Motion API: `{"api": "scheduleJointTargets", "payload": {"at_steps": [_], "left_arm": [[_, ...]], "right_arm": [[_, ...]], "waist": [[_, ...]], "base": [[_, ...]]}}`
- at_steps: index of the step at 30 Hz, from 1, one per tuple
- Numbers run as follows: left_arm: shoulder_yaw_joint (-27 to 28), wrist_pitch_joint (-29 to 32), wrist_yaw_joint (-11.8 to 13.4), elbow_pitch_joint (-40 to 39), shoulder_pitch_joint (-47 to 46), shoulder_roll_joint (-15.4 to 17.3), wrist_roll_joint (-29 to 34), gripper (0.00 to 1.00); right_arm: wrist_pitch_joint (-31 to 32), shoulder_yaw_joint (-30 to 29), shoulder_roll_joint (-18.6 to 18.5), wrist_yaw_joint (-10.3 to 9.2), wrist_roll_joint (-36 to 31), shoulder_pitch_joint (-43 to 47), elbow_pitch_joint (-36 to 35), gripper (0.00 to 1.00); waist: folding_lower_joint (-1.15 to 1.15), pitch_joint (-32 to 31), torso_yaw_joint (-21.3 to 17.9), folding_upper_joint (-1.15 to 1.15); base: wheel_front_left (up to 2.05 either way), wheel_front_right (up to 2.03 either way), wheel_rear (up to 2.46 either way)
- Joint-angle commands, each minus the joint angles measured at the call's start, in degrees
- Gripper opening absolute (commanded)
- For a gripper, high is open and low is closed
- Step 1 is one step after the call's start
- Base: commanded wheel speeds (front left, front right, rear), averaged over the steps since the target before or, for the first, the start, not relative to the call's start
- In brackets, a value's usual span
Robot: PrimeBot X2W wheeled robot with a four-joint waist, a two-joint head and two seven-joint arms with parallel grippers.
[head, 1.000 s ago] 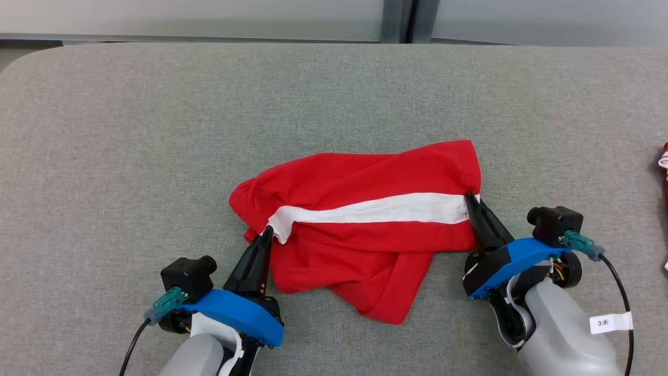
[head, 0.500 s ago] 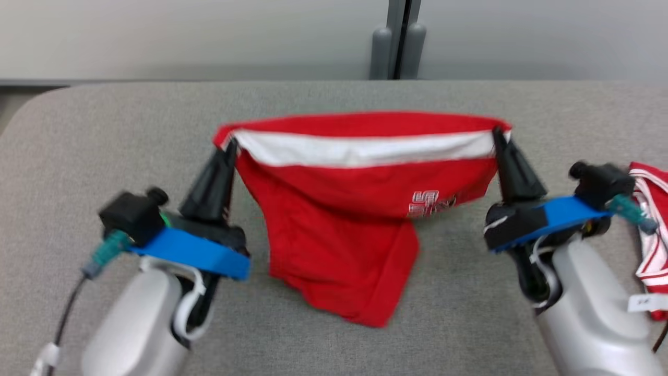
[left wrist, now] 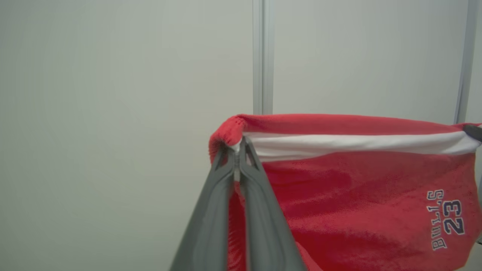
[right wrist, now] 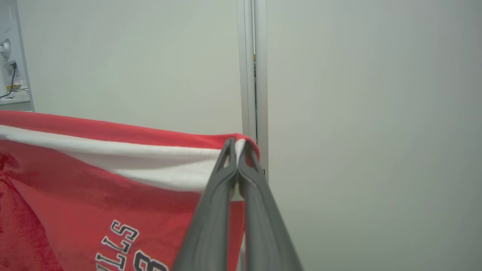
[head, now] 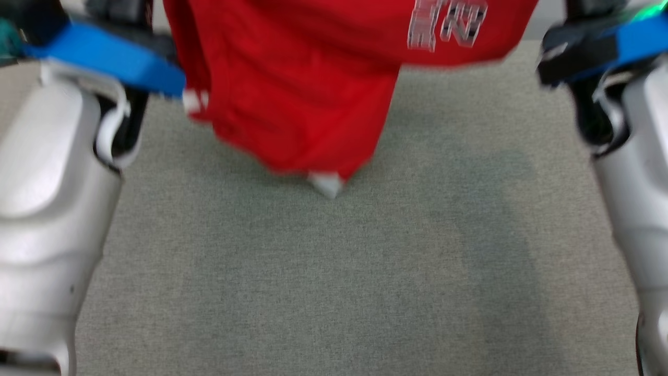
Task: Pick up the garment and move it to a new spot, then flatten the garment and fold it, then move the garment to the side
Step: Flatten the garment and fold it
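Two upper corners of the garment (head: 292, 89) are cut off at the head view's top edge, and that view is blurred. The left tool (left wrist: 236, 146) and right tool (right wrist: 236, 145) are each clamped tight on one upper corner. The garment hangs stretched between them above the grey, felt-like counter (head: 334, 271). It is red fabric with a white band and "23" lettering.
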Motion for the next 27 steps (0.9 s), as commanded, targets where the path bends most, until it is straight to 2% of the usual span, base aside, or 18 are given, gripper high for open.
{"api": "scheduleJointTargets", "payload": {"at_steps": [1, 3, 5, 8, 10, 11, 14, 15, 19, 21, 22, 24, 27], "left_arm": [[1.21, -0.33, 0.65, 2.49, -4.27, -0.85, 1.05, 0.00], [3.28, -0.54, 1.60, 4.05, -9.24, -2.09, 2.50, 0.00], [6.32, -0.55, 1.98, 1.97, -12.63, -3.47, 5.09, 0.00], [10.63, -0.50, 1.38, -1.62, -13.18, -5.94, 8.09, 0.00], [11.34, -0.48, 1.12, -2.11, -12.24, -7.03, 8.86, 0.00], [11.27, -0.47, 0.48, -0.87, -8.89, -8.51, 9.64, 0.00], [11.35, -0.50, 0.19, 0.75, -4.98, -9.88, 9.23, 0.00], [11.28, -0.50, -0.11, 2.55, -0.17, -11.06, 8.32, 0.00], [9.01, -0.49, -0.19, 4.72, 13.60, -12.93, 5.61, 0.00], [8.42, -0.51, -0.20, 5.19, 19.96, -13.81, 3.66, 0.00], [8.42, -0.51, -0.20, 5.19, 19.96, -13.81, 3.66, 0.00], [9.21, -0.51, -0.07, 5.51, 28.95, -15.12, 1.97, 0.00], [10.35, -0.50, -0.06, 5.68, 34.19, -15.69, 1.45, 0.00]], "right_arm": [[0.00, -1.52, -0.47, 0.01, -2.43, -3.59, 0.87, 0.00], [-0.01, -4.51, 0.06, -0.03, -5.08, -7.50, 0.60, 0.00], [0.00, -7.14, 1.10, -0.04, -8.13, -10.14, -1.21, 0.00], [0.01, -11.15, 2.87, -0.04, -10.61, -11.82, -4.34, 0.00], [0.01, -12.06, 3.72, -0.04, -10.90, -11.02, -5.20, 0.00], [0.01, -11.49, 4.69, 0.00, -11.18, -7.32, -6.05, 0.00], [0.00, -10.42, 4.90, 0.00, -10.26, -3.36, -6.82, 0.00], [0.00, -7.52, 4.74, 0.01, -8.37, 1.64, -6.87, 0.00], [0.00, -4.63, 4.36, 0.01, -4.58, 15.02, -6.06, 0.00], [-0.02, -4.30, 4.33, 0.01, -2.89, 21.27, -5.52, 0.00], [-0.02, -4.30, 4.33, 0.01, -2.89, 21.27, -5.52, 0.00], [-0.02, -4.20, 4.31, 0.01, -1.40, 30.19, -4.41, 0.00], [-0.02, -4.20, 4.44, 0.01, -0.70, 35.02, -3.99, 0.00]], "waist": [[-0.02, 1.80, 1.01, 0.00], [-0.02, 3.27, 0.99, 0.00], [-0.02, 4.74, 0.90, 0.00], [-0.02, 6.45, 0.90, 0.00], [-0.02, 6.77, 0.91, 0.00], [-0.02, 6.91, 0.86, 0.00], [-0.02, 6.45, 0.80, 0.00], [-0.02, 5.80, 0.65, 0.00], [-0.02, 3.86, 0.28, 0.00], [-0.02, 2.46, 0.34, 0.00], [-0.02, 2.46, 0.34, 0.00], [-0.02, -0.33, 0.56, 0.00], [-0.02, -2.61, 0.77, 0.00]], "base": [[0.00, 0.00, 0.00], [0.00, 0.00, 0.00], [0.00, 0.00, 0.00], [0.00, 0.00, 0.00], [0.00, 0.00, 0.00], [0.00, 0.00, 0.00], [0.00, 0.00, 0.00], [0.00, 0.00, 0.00], [0.00, 0.00, 0.00], [0.00, 0.00, 0.00], [0.00, 0.00, 0.00], [0.00, 0.00, 0.00], [0.00, 0.00, 0.00]]}}
